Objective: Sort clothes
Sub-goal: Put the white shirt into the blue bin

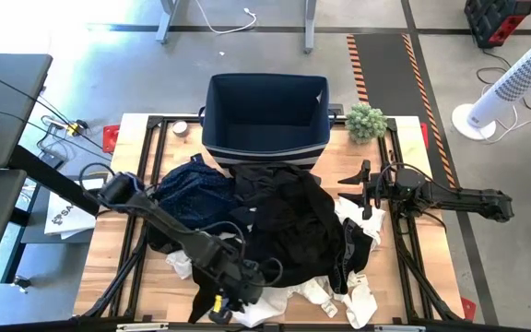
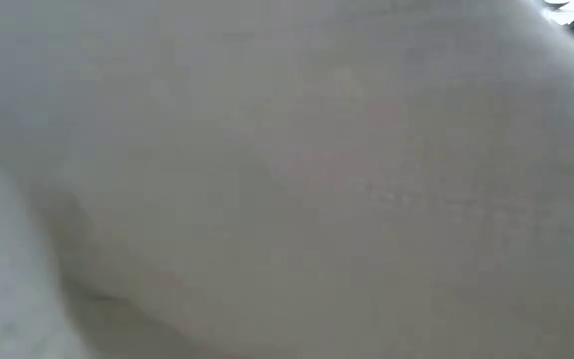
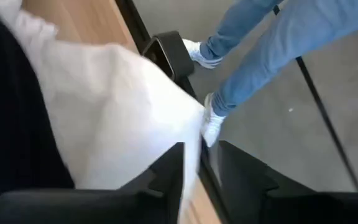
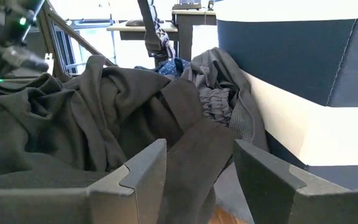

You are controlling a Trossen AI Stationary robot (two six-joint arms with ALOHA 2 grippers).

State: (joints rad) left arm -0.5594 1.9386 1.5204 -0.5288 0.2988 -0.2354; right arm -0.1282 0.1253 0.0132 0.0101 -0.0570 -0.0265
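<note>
High view shows you an empty bin (image 1: 265,115); left hand (image 3: 197,165) is partly open over a white shirt (image 3: 110,112), right hand (image 4: 197,168) spread, the clothes (image 1: 279,221) still unsorted.

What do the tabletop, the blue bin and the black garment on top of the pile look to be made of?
Tabletop: pale wood, probably laminated planks, going by the lengthwise grain lines; matte. Blue bin: looks like stiffened woven fabric, with flat upright walls, seamed corners and a dull surface. Black garment: soft matte cloth, likely knit, falling in loose folds and creases; the fibre cannot be told.
</note>
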